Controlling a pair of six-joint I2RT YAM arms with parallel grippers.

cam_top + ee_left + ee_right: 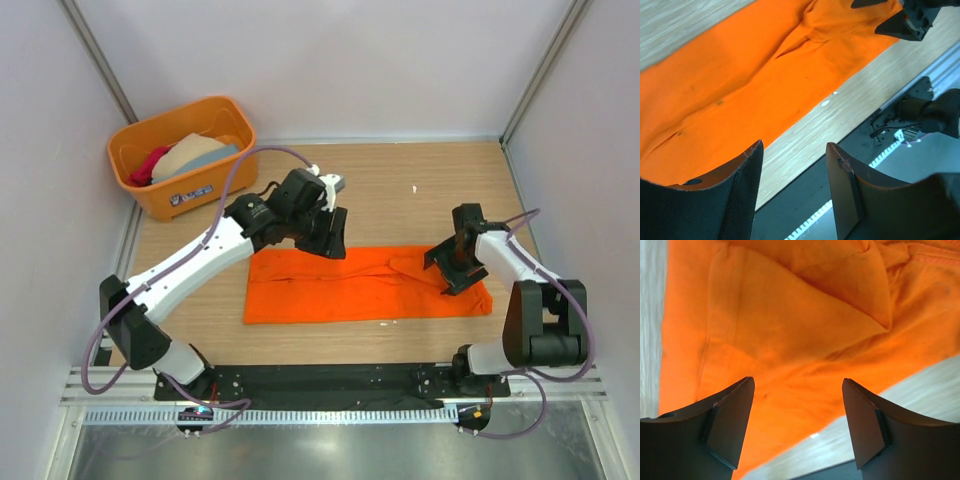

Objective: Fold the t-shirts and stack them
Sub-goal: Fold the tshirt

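A bright orange t-shirt [350,288] lies folded into a long flat strip across the middle of the table; it also fills the left wrist view [740,85] and the right wrist view [790,330]. My left gripper [333,235] hangs open over the strip's far edge, left of centre, with nothing between its fingers [747,190]. My right gripper [452,268] is open just above the strip's right end, where a folded flap [815,305] lies loose; its fingers [730,425] hold nothing. More t-shirts [185,157], crimson-pink, beige and grey-blue, are heaped in the tub.
An orange plastic tub [225,185] with a label stands at the back left corner. A small white speck [415,188] lies on the wood behind the shirt. White walls close in the table; a black rail [330,380] runs along the near edge.
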